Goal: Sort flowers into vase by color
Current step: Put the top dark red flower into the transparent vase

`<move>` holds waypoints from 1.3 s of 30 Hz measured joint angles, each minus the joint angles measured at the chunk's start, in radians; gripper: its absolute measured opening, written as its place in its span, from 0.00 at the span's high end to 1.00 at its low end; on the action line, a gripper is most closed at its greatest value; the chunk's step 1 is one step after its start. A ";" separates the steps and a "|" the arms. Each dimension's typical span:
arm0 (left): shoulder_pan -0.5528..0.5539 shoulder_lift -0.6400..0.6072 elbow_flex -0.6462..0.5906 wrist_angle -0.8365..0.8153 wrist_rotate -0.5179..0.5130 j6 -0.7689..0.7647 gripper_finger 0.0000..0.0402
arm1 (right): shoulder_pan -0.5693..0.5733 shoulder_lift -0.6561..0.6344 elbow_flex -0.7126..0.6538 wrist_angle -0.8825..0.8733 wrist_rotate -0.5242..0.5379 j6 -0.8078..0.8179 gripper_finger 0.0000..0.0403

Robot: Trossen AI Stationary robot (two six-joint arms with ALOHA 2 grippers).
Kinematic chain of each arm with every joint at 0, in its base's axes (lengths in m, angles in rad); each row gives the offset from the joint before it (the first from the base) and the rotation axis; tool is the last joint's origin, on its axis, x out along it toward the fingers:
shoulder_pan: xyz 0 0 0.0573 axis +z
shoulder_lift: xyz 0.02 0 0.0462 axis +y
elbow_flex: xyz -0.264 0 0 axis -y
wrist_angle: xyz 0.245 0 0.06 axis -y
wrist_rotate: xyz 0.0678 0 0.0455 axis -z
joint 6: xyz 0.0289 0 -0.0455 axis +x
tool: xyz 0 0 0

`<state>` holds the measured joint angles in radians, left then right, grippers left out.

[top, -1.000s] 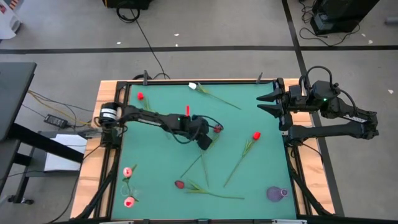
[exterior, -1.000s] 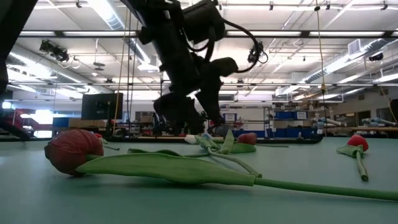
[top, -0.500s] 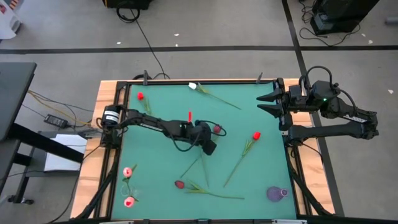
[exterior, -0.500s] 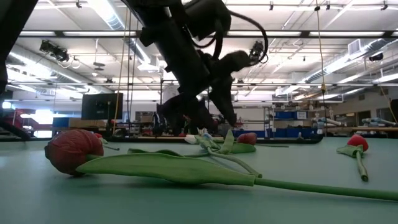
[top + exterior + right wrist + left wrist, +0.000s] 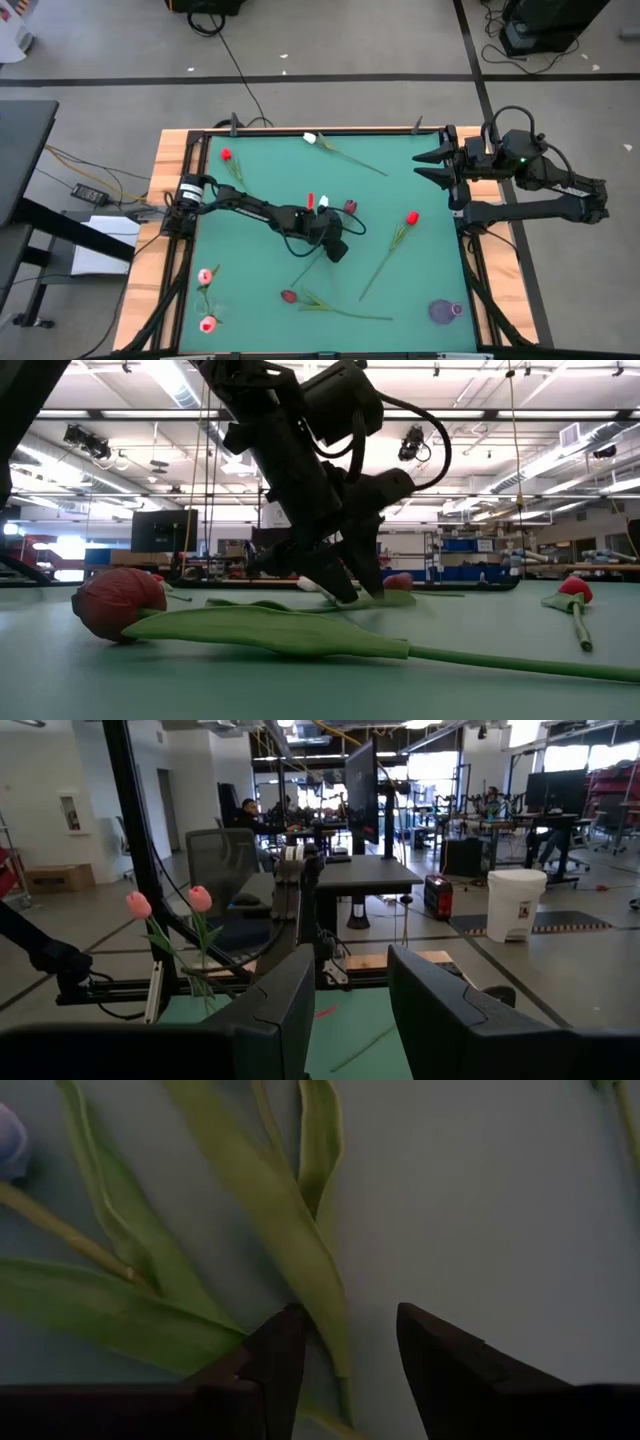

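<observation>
Down on the green tabletop (image 5: 250, 290), the left gripper (image 5: 345, 1355) sits with its fingers (image 5: 278, 1355) spread, straddling a leaf of a tulip (image 5: 290, 1240) lying mid-table. Meanwhile the right gripper (image 5: 350, 1000) waits released at the far right edge, facing a workshop with desks; other flowers (image 5: 400, 235) lie scattered around.

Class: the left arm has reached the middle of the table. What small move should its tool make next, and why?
Probably close. The left tool is open and low over the mat, its fingers either side of a green leaf and stem of the dark red tulip. Closing should grip it. The right tool waits at the table's right edge.
</observation>
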<state>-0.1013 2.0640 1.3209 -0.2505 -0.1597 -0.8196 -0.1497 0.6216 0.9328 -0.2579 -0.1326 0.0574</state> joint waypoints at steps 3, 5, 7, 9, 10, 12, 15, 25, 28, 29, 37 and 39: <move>0.000 0.010 0.002 -0.007 -0.002 0.019 0.59 | 0.000 0.000 0.000 0.001 0.000 0.000 0.66; -0.004 0.013 0.002 -0.022 -0.012 0.029 0.61 | 0.000 0.000 0.000 0.002 0.000 0.000 0.66; -0.008 0.014 0.002 -0.037 -0.025 0.050 0.66 | 0.000 0.000 0.000 0.001 0.000 0.000 0.66; -0.008 0.014 0.002 -0.047 -0.030 0.088 0.74 | 0.000 0.000 0.000 0.001 0.000 0.000 0.66; -0.007 0.011 0.001 -0.049 -0.030 0.115 0.78 | 0.000 0.000 0.000 0.001 0.000 0.000 0.66; -0.003 -0.005 -0.003 -0.047 -0.024 0.172 0.88 | 0.000 0.000 0.000 0.002 0.000 0.000 0.66; 0.013 -0.044 -0.010 -0.060 -0.006 0.213 0.97 | 0.000 0.000 0.000 0.001 0.000 0.000 0.66; 0.074 -0.311 -0.006 0.024 -0.015 0.363 0.98 | 0.000 0.000 0.000 0.003 0.000 0.000 0.66; 0.088 -0.355 -0.003 0.034 -0.003 0.342 0.98 | 0.000 0.000 0.000 0.003 0.000 0.000 0.66; 0.092 -0.356 -0.006 0.029 -0.002 0.330 0.98 | 0.000 0.000 0.000 0.003 0.000 0.000 0.66; 0.071 -0.363 -0.164 0.288 0.156 0.243 0.98 | 0.000 0.000 0.000 0.003 0.000 0.000 0.66; 0.066 -0.369 -0.205 0.424 0.197 0.215 0.98 | 0.000 0.000 0.000 0.003 0.000 0.000 0.66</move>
<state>-0.0351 1.6952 1.1156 0.1734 0.0377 -0.6043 -0.1497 0.6216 0.9329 -0.2554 -0.1326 0.0574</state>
